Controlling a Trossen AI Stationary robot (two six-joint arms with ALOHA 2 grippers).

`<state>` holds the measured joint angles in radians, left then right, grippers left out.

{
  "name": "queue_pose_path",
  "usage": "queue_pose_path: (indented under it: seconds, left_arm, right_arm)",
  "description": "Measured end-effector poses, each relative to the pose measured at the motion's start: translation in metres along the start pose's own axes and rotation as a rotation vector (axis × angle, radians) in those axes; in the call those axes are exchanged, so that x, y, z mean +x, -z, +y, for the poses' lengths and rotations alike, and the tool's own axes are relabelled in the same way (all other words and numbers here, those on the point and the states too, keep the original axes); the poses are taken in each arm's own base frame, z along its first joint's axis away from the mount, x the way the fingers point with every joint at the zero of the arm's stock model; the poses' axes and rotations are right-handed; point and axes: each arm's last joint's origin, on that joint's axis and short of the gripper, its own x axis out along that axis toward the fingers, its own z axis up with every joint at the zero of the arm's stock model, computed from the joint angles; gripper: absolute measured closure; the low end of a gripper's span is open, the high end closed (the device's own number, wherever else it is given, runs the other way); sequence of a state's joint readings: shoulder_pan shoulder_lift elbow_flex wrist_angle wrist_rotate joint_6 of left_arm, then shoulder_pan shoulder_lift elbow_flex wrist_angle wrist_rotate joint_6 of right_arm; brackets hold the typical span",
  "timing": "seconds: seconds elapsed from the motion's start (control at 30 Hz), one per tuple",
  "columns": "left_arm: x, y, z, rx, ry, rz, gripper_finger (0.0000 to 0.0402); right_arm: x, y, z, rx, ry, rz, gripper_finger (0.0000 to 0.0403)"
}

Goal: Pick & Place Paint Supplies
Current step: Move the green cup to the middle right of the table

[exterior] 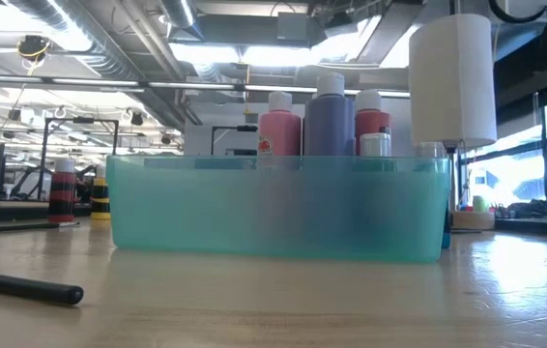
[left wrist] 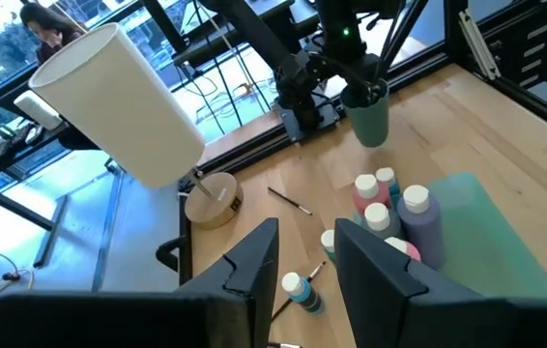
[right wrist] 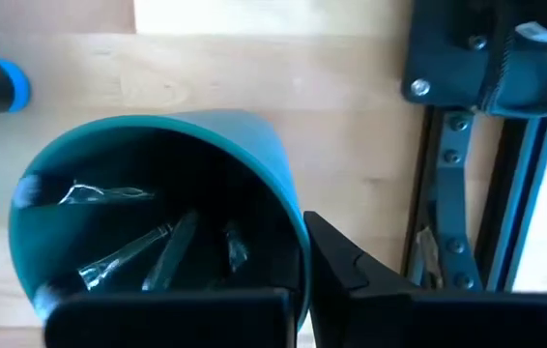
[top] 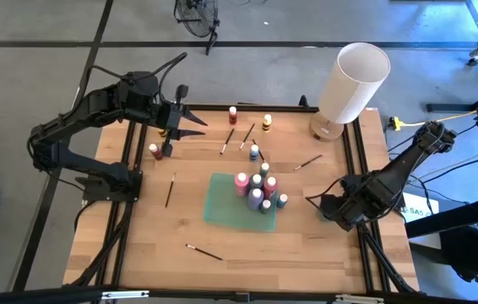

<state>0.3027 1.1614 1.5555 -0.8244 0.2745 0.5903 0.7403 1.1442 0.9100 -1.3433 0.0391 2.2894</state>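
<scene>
A green tray [top: 220,207] in the middle of the table holds several small paint bottles [top: 256,190], among them pink, purple and red ones [exterior: 330,121]. More bottles stand loose on the table: red [top: 232,114], yellow [top: 267,122], blue [top: 254,152]. Thin brushes [top: 170,190] lie scattered around them. My right gripper [top: 330,209] is at the table's right edge, shut on a teal cup [right wrist: 158,222] with brushes inside. My left gripper [top: 203,127] hangs open above the far left of the table, with nothing between its fingers [left wrist: 254,266]. My right gripper pinches the cup's wall at the rim [right wrist: 288,242], one finger [right wrist: 346,266] outside and the other at the inner side. It comes from above, pointing down [left wrist: 362,89]. The cup [left wrist: 370,121] stays upright. I cannot tell whether its base rests on the table.
A large white cylinder on a round wooden base [top: 353,84] stands at the far right corner. Two bottles [top: 155,152] stand below my left arm. Black rails [top: 361,169] frame the table. A brush [top: 203,252] lies near the front edge, with bare wood around it.
</scene>
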Motion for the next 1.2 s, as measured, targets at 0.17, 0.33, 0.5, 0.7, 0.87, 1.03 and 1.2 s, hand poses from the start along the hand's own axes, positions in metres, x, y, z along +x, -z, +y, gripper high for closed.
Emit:
queue_pose_path:
  seconds: [0.17,0.33,0.5,0.7,0.87,1.03,1.2]
  left_arm:
    - [0.000,0.000,0.000,0.000,0.001,0.001,0.0304]
    - [0.000,0.000,0.000,0.000,0.001,0.001,0.0304]
    - [0.000,0.000,0.000,-0.001,0.002,0.003,0.0304]
    - [0.000,0.001,-0.001,-0.003,0.006,0.008,0.0304]
    - [0.000,0.001,-0.001,-0.004,0.006,0.008,0.0304]
    - [0.000,0.001,-0.001,-0.004,0.006,0.009,0.0304]
    - [0.000,0.001,-0.001,-0.004,0.006,0.010,0.0304]
  right_arm:
    - [0.001,0.001,0.001,0.000,0.004,-0.011,0.0399]
    - [0.001,0.000,0.000,-0.001,0.009,-0.019,0.0399]
    - [0.004,0.001,0.000,-0.003,0.053,-0.025,0.0399]
    - [0.004,0.001,0.001,-0.001,0.037,-0.050,0.0399]
    - [0.005,0.002,0.002,-0.003,0.033,-0.046,0.0399]
    - [0.011,0.001,0.002,-0.001,0.038,-0.047,0.0399]
    - [0.016,0.002,0.001,0.004,0.043,-0.028,0.0399]
